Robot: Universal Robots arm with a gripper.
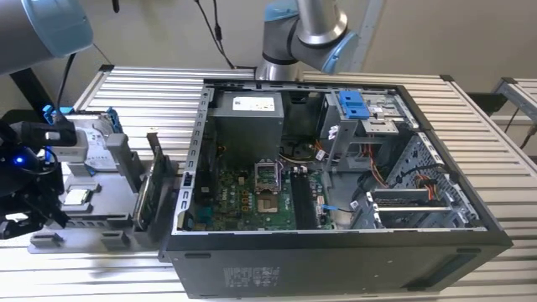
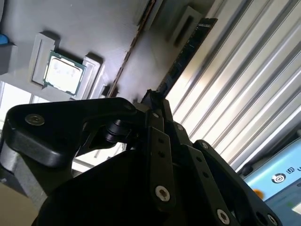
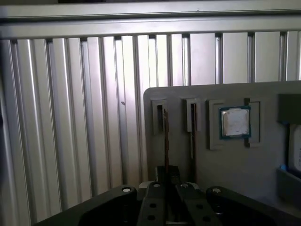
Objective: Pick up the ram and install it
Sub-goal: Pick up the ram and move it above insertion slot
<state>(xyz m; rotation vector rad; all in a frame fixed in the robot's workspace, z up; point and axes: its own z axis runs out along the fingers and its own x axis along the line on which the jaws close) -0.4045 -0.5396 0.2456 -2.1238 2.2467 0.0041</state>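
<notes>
— Where is the ram (image 3: 165, 136) relative to you?
— Right at my gripper (image 3: 168, 174). In both wrist views its near end meets the tip of the gripper, and the rest of the stick runs straight away from me. It is held on edge, clear of its slot in the grey tray (image 3: 155, 92). That slot is the one closest to the tray's border, just beside the ribbed metal counter (image 3: 70, 117).
— Have you clamped it?
— Yes. The gripper sits at that near end, closed on the board.
— How does it look?
— Long, thin and dark. In the second wrist view the ram (image 2: 188, 52) shows a flat dark face with small parts just visible. A second thin board (image 3: 193, 129) stands in the next slot, and beyond it a square processor (image 3: 234, 122) lies flat in its pocket.
— And the tray?
— In the exterior view it lies on the counter, at the exterior view's left of the open computer case (image 1: 336, 264).
</notes>
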